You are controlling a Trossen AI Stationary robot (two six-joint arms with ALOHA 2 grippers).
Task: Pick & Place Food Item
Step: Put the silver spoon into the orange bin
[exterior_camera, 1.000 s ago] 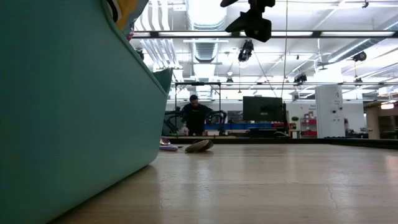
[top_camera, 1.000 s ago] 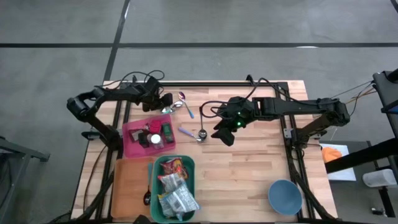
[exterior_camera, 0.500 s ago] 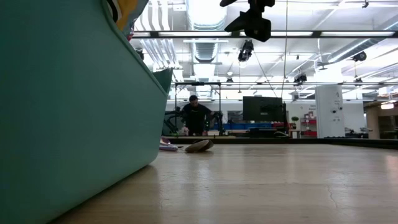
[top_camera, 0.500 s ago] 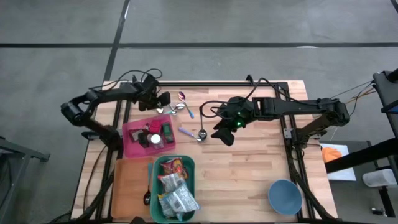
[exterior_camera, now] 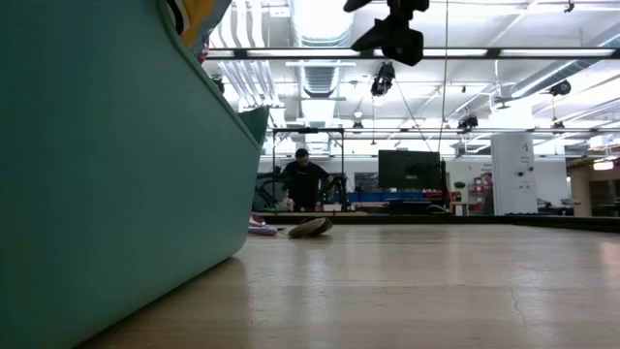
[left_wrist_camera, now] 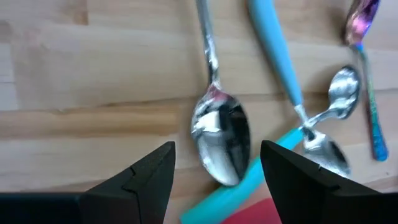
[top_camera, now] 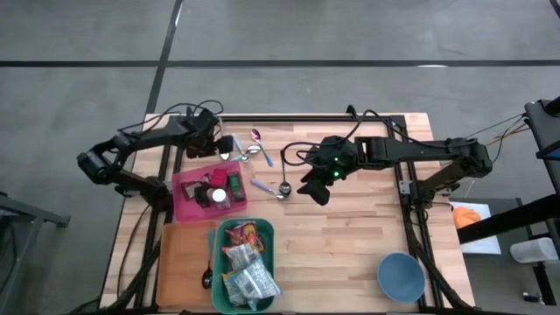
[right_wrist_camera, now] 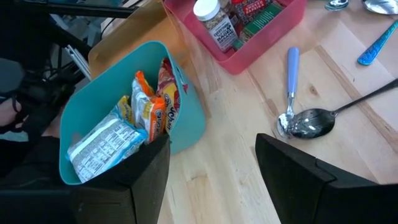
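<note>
Your left gripper [left_wrist_camera: 214,163] hovered, fingers parted and empty, over spoons [top_camera: 252,149] near the table's far edge, right gripper [right_wrist_camera: 211,163] likewise mid-table, so you needed to swing toward the snacks [top_camera: 248,262] in the near-edge teal bin [top_camera: 219,293].

One camera hangs overhead, looking straight down at the whole counter [top_camera: 350,236]. Another sits at counter height beside the teal bin [exterior_camera: 97,165], which the right wrist camera shares.
</note>
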